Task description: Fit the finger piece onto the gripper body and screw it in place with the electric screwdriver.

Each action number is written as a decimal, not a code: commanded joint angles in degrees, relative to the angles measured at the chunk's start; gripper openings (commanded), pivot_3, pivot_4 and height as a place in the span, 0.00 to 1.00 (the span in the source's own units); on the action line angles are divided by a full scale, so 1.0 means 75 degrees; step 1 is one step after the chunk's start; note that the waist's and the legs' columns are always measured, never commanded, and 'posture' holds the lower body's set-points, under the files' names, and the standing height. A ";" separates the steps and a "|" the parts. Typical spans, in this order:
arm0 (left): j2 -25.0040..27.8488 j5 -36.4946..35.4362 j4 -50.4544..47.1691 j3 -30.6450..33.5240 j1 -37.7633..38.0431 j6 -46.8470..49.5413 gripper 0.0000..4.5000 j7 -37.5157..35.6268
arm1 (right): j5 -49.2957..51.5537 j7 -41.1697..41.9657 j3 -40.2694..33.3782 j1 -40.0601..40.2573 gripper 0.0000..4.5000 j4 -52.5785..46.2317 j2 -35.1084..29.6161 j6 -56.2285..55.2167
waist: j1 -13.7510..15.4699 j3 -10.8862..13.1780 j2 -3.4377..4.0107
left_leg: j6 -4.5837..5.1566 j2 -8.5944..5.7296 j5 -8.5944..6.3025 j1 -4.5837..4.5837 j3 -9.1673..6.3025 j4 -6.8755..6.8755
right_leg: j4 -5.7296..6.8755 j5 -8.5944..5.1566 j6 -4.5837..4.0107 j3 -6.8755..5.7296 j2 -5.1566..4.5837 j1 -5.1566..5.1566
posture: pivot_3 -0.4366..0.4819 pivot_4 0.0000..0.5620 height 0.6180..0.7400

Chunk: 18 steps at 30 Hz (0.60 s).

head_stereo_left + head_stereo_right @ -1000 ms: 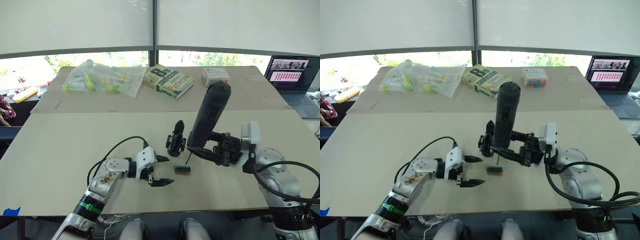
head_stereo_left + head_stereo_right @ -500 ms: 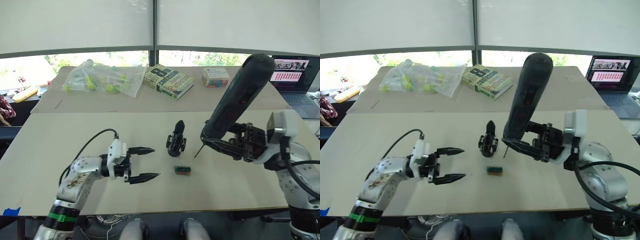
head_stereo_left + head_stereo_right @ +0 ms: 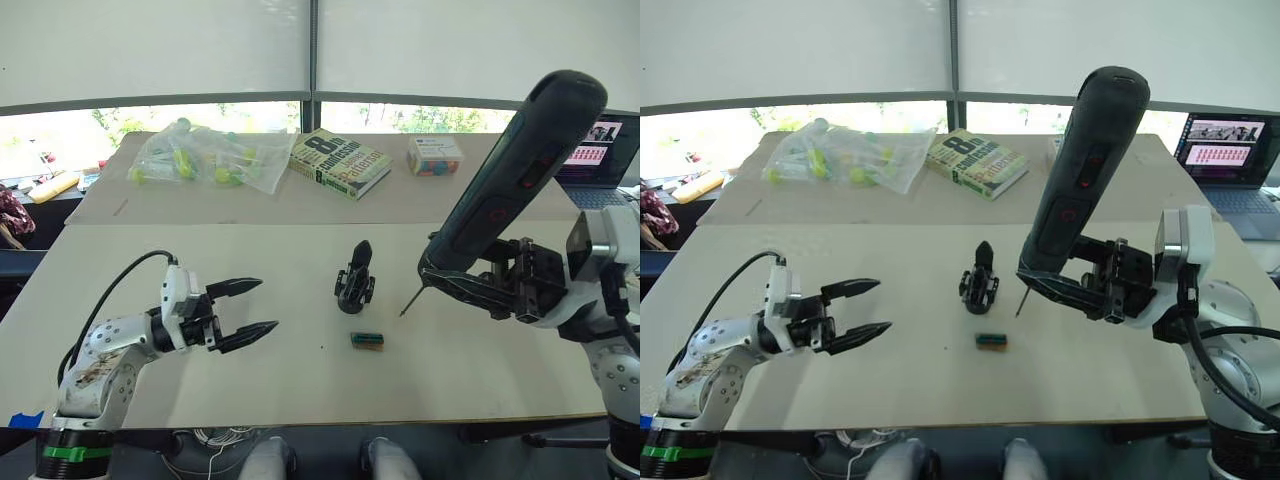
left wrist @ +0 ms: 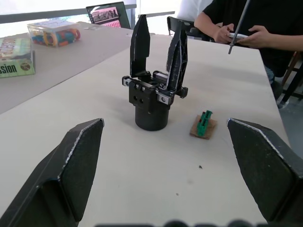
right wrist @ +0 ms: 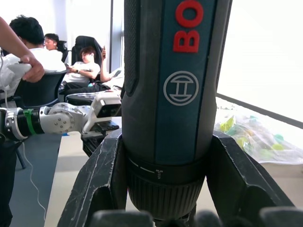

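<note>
Right gripper (image 3: 1095,290) clenched on the electric screwdriver (image 3: 1080,175), body tilted up and to the right, thin bit (image 3: 411,301) hanging above the table (image 3: 150,250) just right of the gripper body (image 3: 354,280). Gripper body stands upright mid-table on its round base; left wrist view shows two fingers on it. Whether either is screwed down cannot be made out. Small green-brown box (image 3: 367,340) lies just near of it. Left gripper (image 3: 240,311) released, empty, well to the left.
</note>
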 commanded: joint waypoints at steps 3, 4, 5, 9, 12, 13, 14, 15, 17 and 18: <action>-0.0758 0.0889 0.0627 -0.1113 -0.0855 0.0200 0.98 0.0829 | 0.0329 -0.0377 -0.0111 -0.0828 0.43 -0.0129 0.0015 0.0078 | -0.0014 0.0003 -0.0005 | 0.0000 -0.0003 0.0000 -0.0001 0.0000 0.0004 | 0.0001 0.0001 0.0001 0.0000 0.0000 0.0001 | 0.48 0.27 1.00; -0.0918 0.1124 0.0871 -0.1294 -0.1031 0.0118 0.98 0.0976 | 0.0350 -0.0428 -0.0074 -0.0944 0.43 -0.0123 0.0012 0.0116 | -0.0015 0.0005 -0.0008 | 0.0000 -0.0004 0.0000 0.0000 0.0000 0.0002 | -0.0001 0.0001 0.0001 0.0000 0.0001 0.0002 | 0.48 0.27 1.00; -0.1078 0.1356 0.1139 -0.1472 -0.1213 0.0096 0.98 0.1152 | 0.0369 -0.0458 -0.0045 -0.1047 0.43 -0.0117 0.0006 0.0150 | -0.0015 0.0005 -0.0008 | 0.0000 -0.0004 0.0000 -0.0002 -0.0001 0.0001 | 0.0000 0.0001 0.0002 0.0000 0.0002 -0.0001 | 0.48 0.27 1.00; -0.1490 0.1771 0.1873 -0.1896 -0.1685 0.0244 0.98 0.1359 | 0.0385 -0.0503 0.0014 -0.1228 0.43 -0.0141 0.0012 0.0291 | -0.0027 0.0007 -0.0012 | 0.0001 -0.0007 0.0000 -0.0004 -0.0002 0.0000 | 0.0000 0.0001 0.0002 -0.0002 0.0004 -0.0002 | 0.48 0.27 1.00; -0.1738 0.2023 0.2317 -0.2163 -0.1974 0.0070 0.98 0.1331 | 0.0407 -0.0523 0.0057 -0.1339 0.43 -0.0157 0.0018 0.0381 | -0.0022 0.0008 -0.0014 | 0.0001 -0.0007 0.0000 -0.0007 -0.0002 0.0002 | 0.0000 0.0001 0.0002 -0.0002 0.0003 -0.0003 | 0.48 0.27 1.00; -0.1836 0.2161 0.2517 -0.2289 -0.2087 -0.0076 0.98 0.1308 | 0.0417 -0.0526 0.0074 -0.1395 0.43 -0.0144 0.0019 0.0410 | -0.0023 0.0008 -0.0014 | 0.0001 -0.0006 0.0000 -0.0007 -0.0002 0.0002 | 0.0000 0.0002 0.0002 -0.0001 0.0003 -0.0003 | 0.48 0.27 1.00; -0.1939 0.2278 0.2714 -0.2391 -0.2188 -0.0238 0.98 0.1273 | 0.0423 -0.0526 0.0087 -0.1444 0.43 -0.0127 0.0020 0.0438 | -0.0021 0.0008 -0.0014 | 0.0001 -0.0006 0.0000 -0.0007 -0.0002 0.0002 | -0.0001 0.0002 0.0002 -0.0002 0.0002 -0.0003 | 0.48 0.27 1.00; -0.2024 0.2437 0.2941 -0.2521 -0.2298 -0.0434 0.98 0.1246 | 0.0416 -0.0522 0.0104 -0.1490 0.43 -0.0109 0.0021 0.0459 | -0.0021 0.0008 -0.0014 | 0.0001 -0.0006 0.0000 -0.0008 -0.0002 0.0003 | -0.0001 0.0002 0.0002 -0.0002 0.0002 -0.0003 | 0.48 0.27 1.00; -0.2151 0.2678 0.3296 -0.2681 -0.2458 -0.0735 0.98 0.1214 | 0.0385 -0.0503 0.0123 -0.1547 0.43 -0.0080 0.0026 0.0495 | -0.0012 0.0008 -0.0015 | 0.0001 -0.0006 0.0000 -0.0008 -0.0002 0.0003 | -0.0001 0.0001 0.0002 -0.0002 0.0001 -0.0003 | 0.48 0.27 1.00; -0.2218 0.2725 0.3434 -0.2723 -0.2522 -0.0804 0.98 0.1171 | 0.0372 -0.0498 0.0132 -0.1567 0.43 -0.0070 0.0028 0.0506 | -0.0014 0.0009 -0.0015 | 0.0001 -0.0007 0.0000 -0.0010 -0.0003 0.0003 | -0.0003 0.0002 0.0002 -0.0002 0.0001 -0.0003 | 0.48 0.27 1.00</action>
